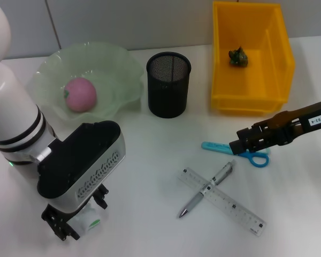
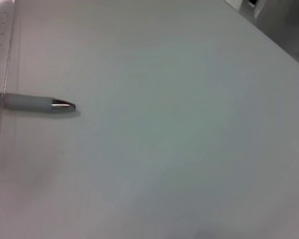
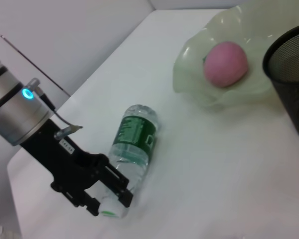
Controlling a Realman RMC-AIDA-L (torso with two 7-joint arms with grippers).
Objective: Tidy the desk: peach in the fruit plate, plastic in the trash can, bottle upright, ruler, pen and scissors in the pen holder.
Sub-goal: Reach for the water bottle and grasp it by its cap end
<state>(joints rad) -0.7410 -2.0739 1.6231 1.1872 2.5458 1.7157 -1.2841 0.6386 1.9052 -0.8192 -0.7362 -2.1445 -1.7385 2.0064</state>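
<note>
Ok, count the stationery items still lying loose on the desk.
3. The pen lies across the ruler near the front of the desk; the scissors lie behind them, under the right gripper.

A plain white surface (image 1: 150,144) carries a pale green fruit plate (image 1: 117,72), a black mesh pen holder (image 1: 168,84) just beside it, and a yellow bin (image 1: 252,59) farther right. Nearer the front lie blue scissors (image 1: 216,146), a clear ruler (image 1: 241,211) with a pen (image 1: 206,190) crossing over it, and a plastic bottle (image 3: 133,144) on its side at the left.
</note>
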